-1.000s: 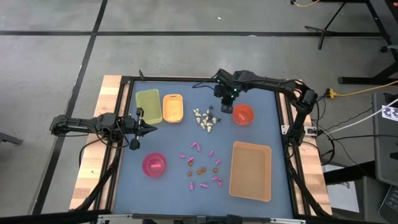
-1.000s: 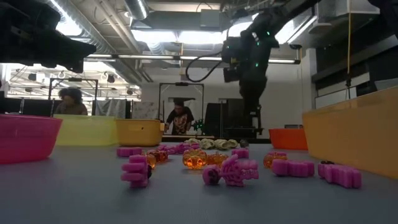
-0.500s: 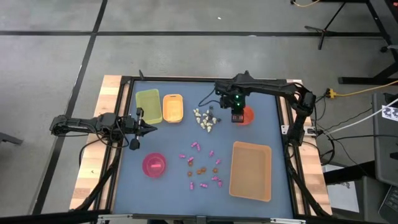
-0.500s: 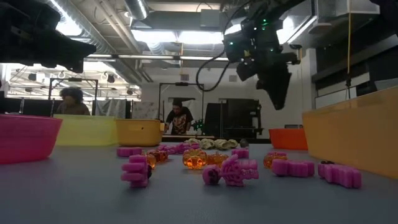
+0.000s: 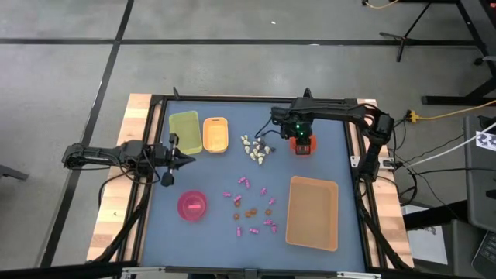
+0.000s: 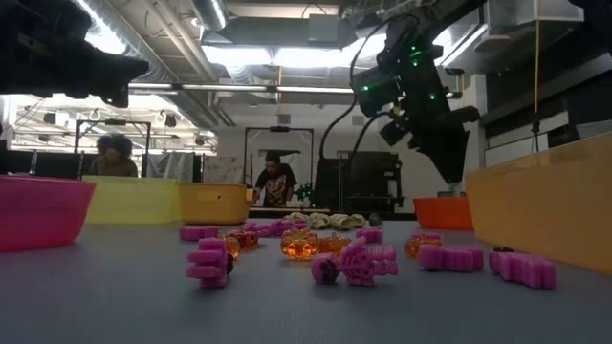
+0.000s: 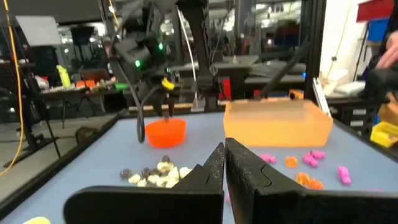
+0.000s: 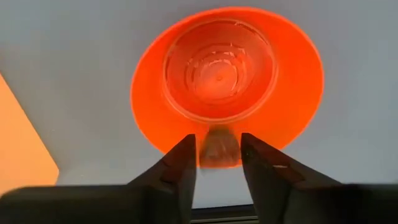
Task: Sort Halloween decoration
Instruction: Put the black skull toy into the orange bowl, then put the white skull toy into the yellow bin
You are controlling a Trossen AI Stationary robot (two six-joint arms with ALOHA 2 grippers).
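Hovering above the red bowl (image 8: pixel 227 81), the right jaws (image 8: pixel 217 155) stand parted with a blurred trinket (image 8: pixel 219 147) between them; left jaws (image 7: pixel 224 165) are closed.

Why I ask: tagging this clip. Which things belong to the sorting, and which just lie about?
Sorting: cream and dark trinkets; pink and orange trinkets; red bowl, right gripper above it; pink bowl; green tray, orange tray, tan tray.
Lying about: left gripper, shut, at the table's left edge; yellow cable; people behind.
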